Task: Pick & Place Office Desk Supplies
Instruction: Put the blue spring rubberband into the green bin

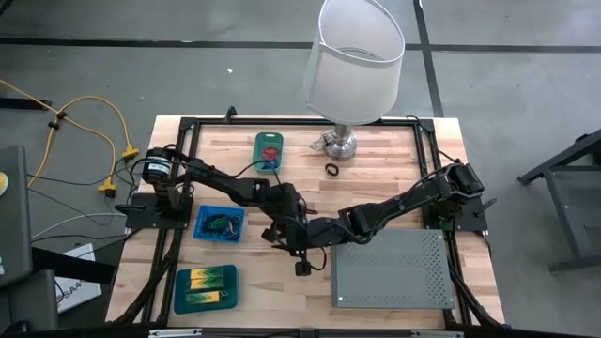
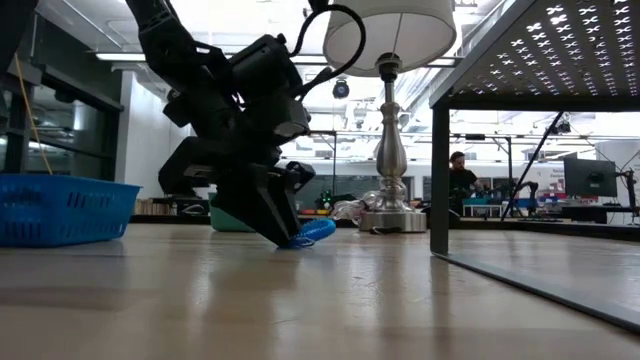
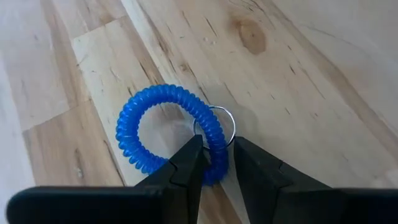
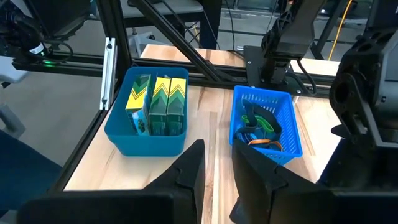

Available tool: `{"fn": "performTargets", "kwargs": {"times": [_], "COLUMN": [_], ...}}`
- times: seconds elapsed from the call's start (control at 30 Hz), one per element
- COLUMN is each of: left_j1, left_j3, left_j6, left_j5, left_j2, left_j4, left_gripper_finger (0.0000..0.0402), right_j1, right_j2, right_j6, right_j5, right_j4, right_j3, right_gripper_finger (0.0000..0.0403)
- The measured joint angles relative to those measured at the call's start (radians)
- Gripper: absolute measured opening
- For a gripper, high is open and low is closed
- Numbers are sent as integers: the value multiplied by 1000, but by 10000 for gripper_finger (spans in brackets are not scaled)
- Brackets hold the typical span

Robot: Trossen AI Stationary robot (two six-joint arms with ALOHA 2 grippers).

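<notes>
Gripping step: left end effector (image 3: 214,163) is part open around blue coil loop (image 3: 171,134) beneath it; next, close fingers on coil.

The left arm reaches from the desk's (image 1: 282,150) left edge toward its middle. Its wrist bends down, so the left end effector (image 3: 214,163) points at the desk top, tips nearly touching the wood. Its two fingers (image 3: 186,163) stand a little apart, open around a blue coil ring (image 3: 168,134). The right arm stretches low from the desk's right edge toward the middle. The right end effector (image 4: 216,163) hangs above the desk, holding nothing, its fingers a small gap apart.
</notes>
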Motion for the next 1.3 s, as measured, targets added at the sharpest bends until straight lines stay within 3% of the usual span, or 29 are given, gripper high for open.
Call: {"fn": "performTargets", "kwargs": {"times": [0.1, 0.37, 0.6, 0.83, 1.3], "left_j1": [9, 14, 14, 15, 16], "left_j3": [0, -1, -1, -1, -1], "left_j6": [-4, -4, -18, -45, -61], "left_j5": [27, 40, 22, -31, -43], "left_j2": [0, 0, 5, 5, 6], "left_j4": [-12, -19, -4, -3, -7], "left_gripper_finger": [94, 173, 179, 155, 43], "right_j1": [0, 0, 0, 0, 0], "right_j2": [0, 0, 0, 0, 0], "right_j6": [0, 0, 0, 0, 0], "right_j5": [0, 0, 0, 0, 0], "right_j4": [0, 0, 0, 0, 0], "right_j3": [0, 0, 0, 0, 0], "right_gripper_finger": [69, 69, 69, 69, 69]}}
